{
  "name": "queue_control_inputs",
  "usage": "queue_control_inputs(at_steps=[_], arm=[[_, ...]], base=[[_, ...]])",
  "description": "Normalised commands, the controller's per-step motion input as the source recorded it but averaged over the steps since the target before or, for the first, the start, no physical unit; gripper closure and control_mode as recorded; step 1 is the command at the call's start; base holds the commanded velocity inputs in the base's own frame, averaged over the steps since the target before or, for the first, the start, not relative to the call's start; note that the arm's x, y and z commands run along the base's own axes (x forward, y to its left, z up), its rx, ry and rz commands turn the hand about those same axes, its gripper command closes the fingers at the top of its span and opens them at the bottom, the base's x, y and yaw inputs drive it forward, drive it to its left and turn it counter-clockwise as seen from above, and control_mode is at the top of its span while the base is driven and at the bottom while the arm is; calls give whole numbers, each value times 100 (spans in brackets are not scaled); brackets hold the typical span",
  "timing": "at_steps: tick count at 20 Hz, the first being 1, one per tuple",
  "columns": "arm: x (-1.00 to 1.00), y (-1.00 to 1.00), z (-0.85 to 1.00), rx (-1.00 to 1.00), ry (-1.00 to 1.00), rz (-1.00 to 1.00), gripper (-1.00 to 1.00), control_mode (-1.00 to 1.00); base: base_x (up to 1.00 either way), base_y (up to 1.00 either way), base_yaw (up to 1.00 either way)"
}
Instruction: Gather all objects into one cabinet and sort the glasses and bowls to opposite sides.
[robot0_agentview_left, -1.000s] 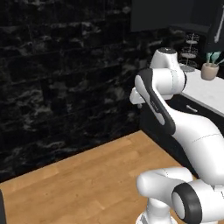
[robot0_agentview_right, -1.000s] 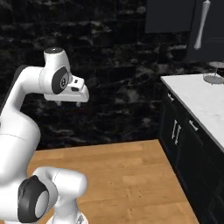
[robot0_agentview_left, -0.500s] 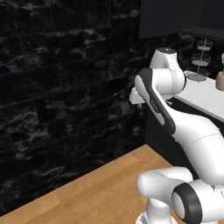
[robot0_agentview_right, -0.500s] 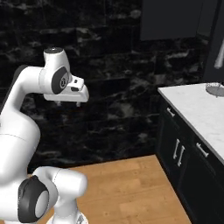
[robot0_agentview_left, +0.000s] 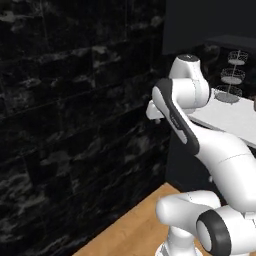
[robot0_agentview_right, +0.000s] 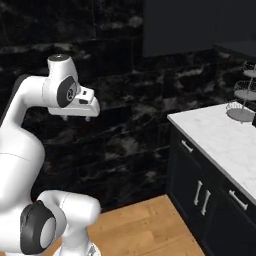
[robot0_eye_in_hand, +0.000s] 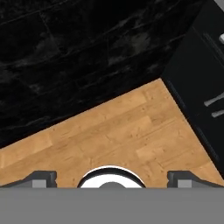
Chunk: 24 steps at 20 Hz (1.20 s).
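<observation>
My gripper (robot0_eye_in_hand: 113, 178) is open, its two fingertips (robot0_eye_in_hand: 42, 178) far apart with nothing between them. It points down at the wooden floor (robot0_eye_in_hand: 122, 127). From the right base camera the gripper (robot0_agentview_right: 76, 118) hangs in mid-air in front of the black marble wall, well left of the counter. In the left base view the hand (robot0_agentview_left: 153, 112) peeks out behind the arm's white elbow. A black wall cabinet (robot0_agentview_right: 177, 25) (robot0_agentview_left: 210, 20) hangs above the counter. The glasses, the bowls and the other objects are out of view.
A white marble counter (robot0_agentview_right: 215, 145) (robot0_agentview_left: 230, 117) runs along the right, over black base cabinets (robot0_agentview_right: 200, 195) with silver handles. A tiered wire stand (robot0_agentview_right: 245, 97) (robot0_agentview_left: 233, 75) sits on it. The black marble wall (robot0_agentview_left: 75, 125) faces me, with wooden floor below.
The whole picture has shifted, so the base has moved; counter and wire stand sit differently in both base views. The arm keeps its pose and the gripper stays open.
</observation>
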Motion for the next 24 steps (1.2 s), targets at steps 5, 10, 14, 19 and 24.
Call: queue_control_inputs(at_steps=[5,10,14,19,24], arm=[[0,0,0,0,0,0,-100,100],[0,0,0,0,0,0,-100,100],[0,0,0,0,0,0,-100,100],[0,0,0,0,0,0,-100,100],[0,0,0,0,0,0,-100,100]], base=[[96,1,-40],[58,-1,-42],[27,-15,-43],[17,-20,-42],[49,-8,-42]])
